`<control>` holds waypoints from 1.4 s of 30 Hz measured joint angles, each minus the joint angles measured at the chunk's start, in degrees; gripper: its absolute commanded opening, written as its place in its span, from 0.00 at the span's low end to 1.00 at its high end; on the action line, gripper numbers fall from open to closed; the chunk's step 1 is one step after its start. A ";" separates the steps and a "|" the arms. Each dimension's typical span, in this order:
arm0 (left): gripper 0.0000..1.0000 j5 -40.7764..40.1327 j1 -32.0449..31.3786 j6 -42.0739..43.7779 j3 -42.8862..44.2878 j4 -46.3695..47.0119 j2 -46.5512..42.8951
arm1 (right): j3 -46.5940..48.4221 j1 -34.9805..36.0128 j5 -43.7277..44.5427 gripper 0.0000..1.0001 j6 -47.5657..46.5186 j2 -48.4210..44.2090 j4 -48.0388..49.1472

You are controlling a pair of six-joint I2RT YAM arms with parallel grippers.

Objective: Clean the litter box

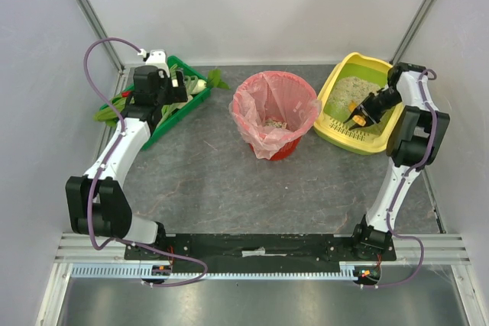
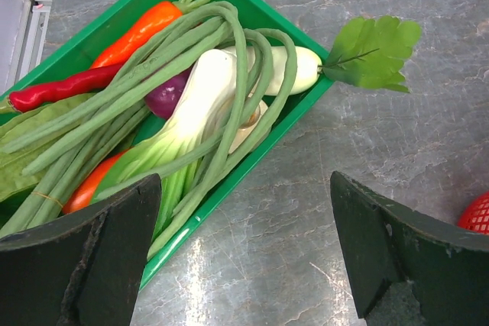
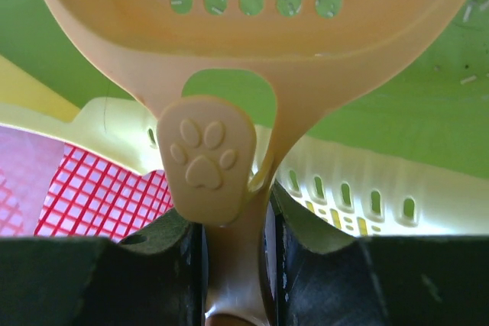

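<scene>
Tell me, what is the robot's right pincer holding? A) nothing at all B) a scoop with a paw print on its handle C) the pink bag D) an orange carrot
B: in the right wrist view the right pincer is shut on the handle of the tan slotted scoop, whose paw print shows just above the fingers, over the litter box.

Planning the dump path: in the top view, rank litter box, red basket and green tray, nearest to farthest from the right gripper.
1. litter box, far right, directly under the right gripper and its scoop.
2. red basket, mid-table, to the left.
3. green tray, far left, at the back.
</scene>
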 measured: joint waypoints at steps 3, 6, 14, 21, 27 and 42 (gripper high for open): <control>0.98 0.00 0.22 0.00 0.02 0.00 0.00 | 1.46 0.52 0.24 0.00 0.00 1.46 -0.37; 0.98 0.00 0.31 0.00 0.02 0.00 0.00 | 2.64 0.74 0.46 0.00 0.02 2.08 -1.22; 0.98 0.00 0.35 0.02 0.02 0.11 0.00 | 7.98 0.72 0.70 0.00 0.11 5.92 -4.24; 0.98 0.00 0.46 0.02 0.02 0.11 0.00 | 12.28 0.87 2.71 0.00 0.15 10.40 -0.15; 0.98 0.00 0.57 0.02 0.02 0.11 0.00 | 14.47 1.25 3.63 0.00 -0.15 13.44 1.03; 0.97 0.00 0.57 0.00 0.02 0.11 -0.11 | 19.82 1.18 6.40 0.00 -0.37 17.25 0.90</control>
